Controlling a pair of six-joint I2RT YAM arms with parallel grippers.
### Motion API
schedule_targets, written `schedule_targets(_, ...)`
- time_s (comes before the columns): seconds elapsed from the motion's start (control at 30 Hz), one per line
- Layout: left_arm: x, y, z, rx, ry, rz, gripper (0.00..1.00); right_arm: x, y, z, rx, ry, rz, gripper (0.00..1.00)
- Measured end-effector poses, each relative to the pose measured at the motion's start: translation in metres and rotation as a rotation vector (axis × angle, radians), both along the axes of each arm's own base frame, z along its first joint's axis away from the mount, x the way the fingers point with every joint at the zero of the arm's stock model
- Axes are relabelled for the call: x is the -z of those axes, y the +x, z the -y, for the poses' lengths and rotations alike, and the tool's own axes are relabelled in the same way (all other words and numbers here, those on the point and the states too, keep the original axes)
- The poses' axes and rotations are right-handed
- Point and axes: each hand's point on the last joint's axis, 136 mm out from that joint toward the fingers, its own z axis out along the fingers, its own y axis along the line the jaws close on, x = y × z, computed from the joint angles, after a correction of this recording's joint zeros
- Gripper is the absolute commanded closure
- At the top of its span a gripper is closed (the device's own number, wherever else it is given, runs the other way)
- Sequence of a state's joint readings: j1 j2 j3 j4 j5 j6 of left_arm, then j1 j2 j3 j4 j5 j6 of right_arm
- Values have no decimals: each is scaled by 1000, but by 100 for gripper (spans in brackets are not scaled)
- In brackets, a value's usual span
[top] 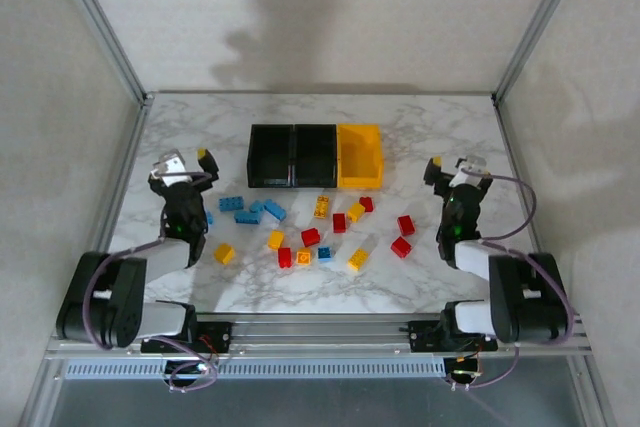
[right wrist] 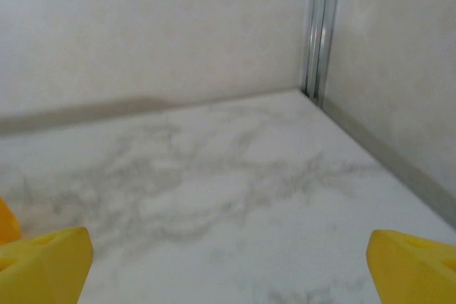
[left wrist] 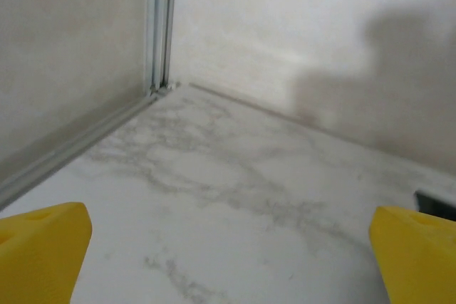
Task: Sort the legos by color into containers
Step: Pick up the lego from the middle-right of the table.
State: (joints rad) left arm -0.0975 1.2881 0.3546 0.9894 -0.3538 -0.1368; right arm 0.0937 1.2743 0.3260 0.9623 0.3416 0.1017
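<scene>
Both empty: left gripper (top: 188, 161) and right gripper (top: 452, 166) have jaws wide, holding nothing. Small plastic studded lego bricks (top: 311, 237) lie scattered mid-table, on the near side of the joined black-and-yellow plastic bins (top: 272, 180). The light-blue brick cluster (top: 231, 204) sits just right of the left gripper, so I'd say the left arm is nearer.

My top camera sits high behind the arm bases (top: 110, 302), looking down and forward across the whole worktop (top: 200, 127) to the back wall (top: 320, 7). My left wrist camera rides low over the marble, looking past the left end effector (left wrist: 228, 261) at the far left corner post (left wrist: 160, 26). The right wrist camera, past the right end effector (right wrist: 228, 261), faces the far right corner post (right wrist: 320, 26). All three share the marble surface.
</scene>
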Motion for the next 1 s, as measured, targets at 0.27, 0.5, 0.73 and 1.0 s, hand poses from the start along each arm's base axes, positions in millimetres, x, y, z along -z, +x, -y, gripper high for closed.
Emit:
schedule_targets(0.27,-48,16,0,71,-386,59,0,-78,9,24,-2,366,39,2)
schedule_targets(0.5,-18,14,79,320,-559,-197,2,-32,1,-27,-232,559,-235,22)
schedule_targets(0.73,18,-33,194,619,-606,-442,17,20,-25,-61,-241,586,-576,23)
schedule_targets(1.0,51,-88,277,829,-552,-644,23,61,-62,-75,-175,490,-827,28)
